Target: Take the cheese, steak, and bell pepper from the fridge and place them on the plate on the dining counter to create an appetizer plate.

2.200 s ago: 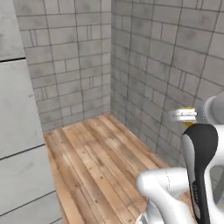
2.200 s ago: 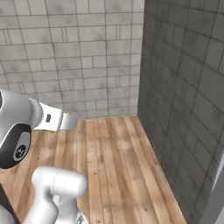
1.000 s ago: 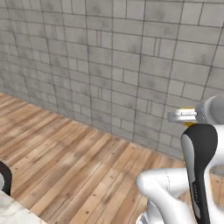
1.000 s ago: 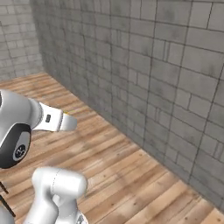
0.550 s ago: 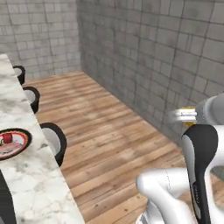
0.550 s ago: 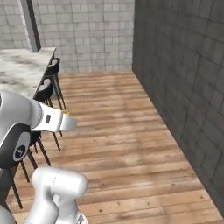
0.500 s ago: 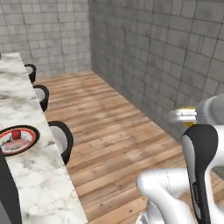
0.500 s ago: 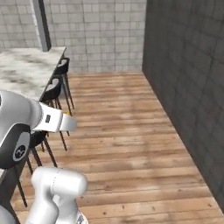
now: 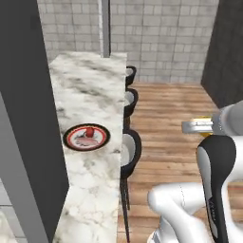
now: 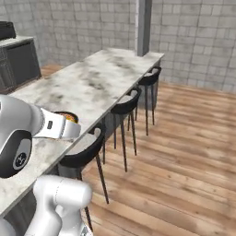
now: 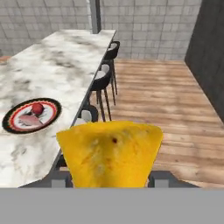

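Note:
My gripper [image 11: 109,180] is shut on the cheese [image 11: 109,153], a yellow-orange wedge that takes up the lower middle of the hand view. A sliver of the cheese [image 9: 204,119] peeks from the gripper [image 9: 193,126] above the wooden floor, to the right of the stools. The plate [image 9: 71,138], black-rimmed with a red ring, lies on the dining counter [image 9: 95,85]. On it rest the red bell pepper [image 9: 88,131] and the pinkish steak [image 9: 88,141]. The hand view shows the plate [image 11: 9,121] at the left, with the pepper [image 11: 37,108] and steak [image 11: 29,119]. I cannot tell whether the tall dark panel at the left is the fridge.
Black stools [image 9: 129,147] with white seats line the counter's right side. A grey pillar [image 9: 105,28] rises at its far end. A tall dark panel [image 9: 23,95] fills the left edge of the left base view. Wooden floor [image 9: 171,109] lies to the right. A dark cabinet [image 10: 18,60] stands at the far left.
The base has swung round, so both base views now look along the dining counter instead of at the brick walls. The cheese has stayed in the gripper throughout.

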Robot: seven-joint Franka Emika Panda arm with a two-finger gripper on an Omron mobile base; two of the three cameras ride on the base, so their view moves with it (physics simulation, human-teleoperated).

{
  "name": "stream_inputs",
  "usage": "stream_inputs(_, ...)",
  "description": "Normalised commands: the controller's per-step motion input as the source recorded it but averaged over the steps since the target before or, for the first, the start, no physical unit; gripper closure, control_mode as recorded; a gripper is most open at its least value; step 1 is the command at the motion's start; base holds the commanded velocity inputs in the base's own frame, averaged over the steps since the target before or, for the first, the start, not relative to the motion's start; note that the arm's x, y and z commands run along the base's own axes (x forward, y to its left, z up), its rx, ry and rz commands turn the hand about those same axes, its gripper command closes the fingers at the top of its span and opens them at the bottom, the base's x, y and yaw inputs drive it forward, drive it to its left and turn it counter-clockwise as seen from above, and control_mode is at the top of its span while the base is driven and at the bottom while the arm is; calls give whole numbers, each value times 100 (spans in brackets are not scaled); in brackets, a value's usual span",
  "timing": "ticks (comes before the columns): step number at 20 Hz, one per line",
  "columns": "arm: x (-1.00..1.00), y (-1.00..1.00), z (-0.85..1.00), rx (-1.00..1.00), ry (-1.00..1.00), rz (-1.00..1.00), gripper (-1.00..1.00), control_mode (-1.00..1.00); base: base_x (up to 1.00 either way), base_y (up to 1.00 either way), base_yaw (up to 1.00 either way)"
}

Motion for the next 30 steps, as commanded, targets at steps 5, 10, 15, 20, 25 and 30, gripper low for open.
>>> stream_inputs(5,0,0,0,0,0,0,100,100,64,-37,75)
stream_inputs(10,0,0,0,0,0,0,100,100,46,-49,72)
stream_inputs(15,0,0,0,0,0,0,100,100,35,-55,69)
stream_inputs(20,0,0,0,0,0,0,100,100,32,-53,68)
stream_inputs(25,0,0,0,0,0,0,100,100,24,-60,68)
stream_inputs(30,0,0,0,0,0,0,100,100,13,-73,61)
